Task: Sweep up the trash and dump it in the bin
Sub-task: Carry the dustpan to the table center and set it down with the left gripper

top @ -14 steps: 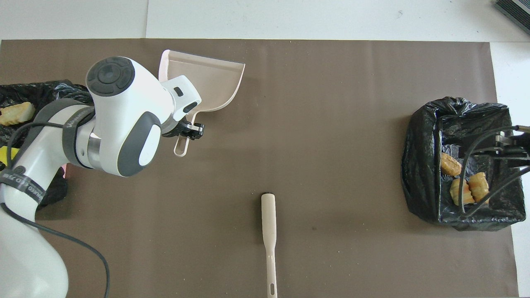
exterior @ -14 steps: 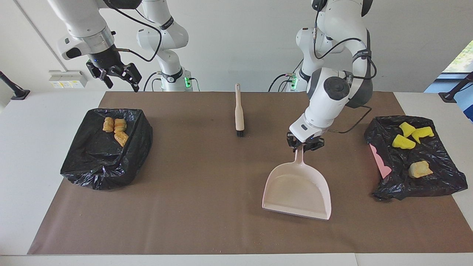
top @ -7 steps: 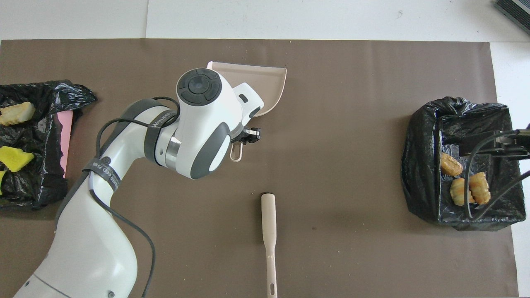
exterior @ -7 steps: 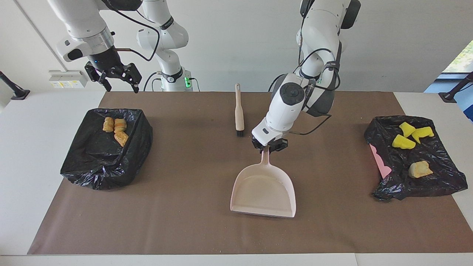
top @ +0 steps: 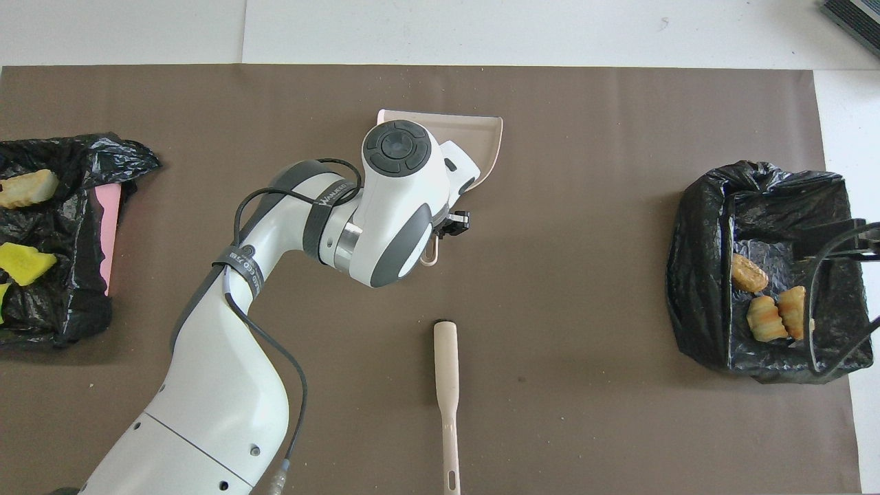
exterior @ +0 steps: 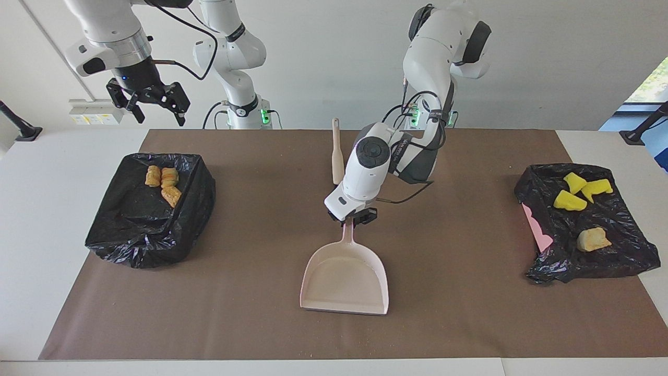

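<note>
Carried from right of frame to centre, the empty dustpan [exterior: 345, 275] hangs clamped by its handle in the left gripper [exterior: 350, 219], so keep it level, while the right gripper [exterior: 150, 104] waits open upper left above the bin [exterior: 151, 209] holding pastry trash [exterior: 163, 184].

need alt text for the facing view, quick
The left gripper holds an empty beige dustpan by its handle at mid-table, near a brush. The right gripper hangs open above a bin holding pastry pieces.
</note>
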Robot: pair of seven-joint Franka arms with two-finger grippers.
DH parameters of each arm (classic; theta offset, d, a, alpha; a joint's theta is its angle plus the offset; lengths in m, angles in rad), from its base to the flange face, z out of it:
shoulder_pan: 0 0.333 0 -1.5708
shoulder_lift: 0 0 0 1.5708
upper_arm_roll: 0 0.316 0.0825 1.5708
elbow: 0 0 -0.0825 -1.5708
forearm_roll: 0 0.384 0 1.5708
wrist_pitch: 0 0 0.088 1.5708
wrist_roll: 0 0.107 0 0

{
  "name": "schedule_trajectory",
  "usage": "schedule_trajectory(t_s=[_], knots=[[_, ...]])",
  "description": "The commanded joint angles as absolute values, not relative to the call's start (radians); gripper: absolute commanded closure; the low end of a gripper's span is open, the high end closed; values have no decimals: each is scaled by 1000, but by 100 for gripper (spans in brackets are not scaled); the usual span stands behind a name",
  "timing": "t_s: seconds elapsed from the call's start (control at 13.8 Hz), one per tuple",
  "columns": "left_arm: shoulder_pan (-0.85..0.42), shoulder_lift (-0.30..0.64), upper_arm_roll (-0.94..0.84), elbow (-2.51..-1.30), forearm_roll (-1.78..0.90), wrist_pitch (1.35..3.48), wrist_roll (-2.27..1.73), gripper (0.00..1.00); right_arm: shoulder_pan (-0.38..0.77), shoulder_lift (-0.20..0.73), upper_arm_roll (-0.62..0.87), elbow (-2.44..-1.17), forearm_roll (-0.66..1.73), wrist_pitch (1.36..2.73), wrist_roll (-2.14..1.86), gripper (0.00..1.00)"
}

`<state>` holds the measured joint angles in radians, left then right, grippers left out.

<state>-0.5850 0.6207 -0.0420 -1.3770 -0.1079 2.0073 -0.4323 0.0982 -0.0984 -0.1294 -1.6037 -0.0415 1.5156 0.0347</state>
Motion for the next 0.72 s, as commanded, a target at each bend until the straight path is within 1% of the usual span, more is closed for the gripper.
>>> schedule_trajectory(t_s=[0.0, 0.07, 0.14, 0.22, 0.29, 0.36, 0.43, 0.65], knots=[[-591, 621, -23, -1374, -129, 1994, -454, 91, 95, -98, -123, -1597, -55, 1502, 5, 0], [-589, 620, -25, -1385, -130, 2005, -495, 90, 97, -98, -120, -1597, -55, 1502, 6, 0], [-591, 620, -25, -1388, -129, 2006, -523, 85, 97, -100, -120, -1598, -55, 1497, 3, 0], [-591, 620, -25, -1388, -129, 2006, -526, 78, 94, -101, -120, -1598, -55, 1494, -1, 0], [-591, 620, -25, -1388, -129, 2006, -526, 77, 92, -101, -120, -1598, -55, 1496, -2, 0], [-591, 620, -25, -1388, -129, 2006, -525, 61, 94, -100, -120, -1598, -55, 1497, -2, 0], [-592, 617, -25, -1394, -127, 2008, -512, 1, 94, -101, -120, -1598, -55, 1499, -2, 0], [-606, 597, -23, -1402, -117, 2016, -505, 0, 92, -101, -121, -1598, -52, 1496, 9, 0]])
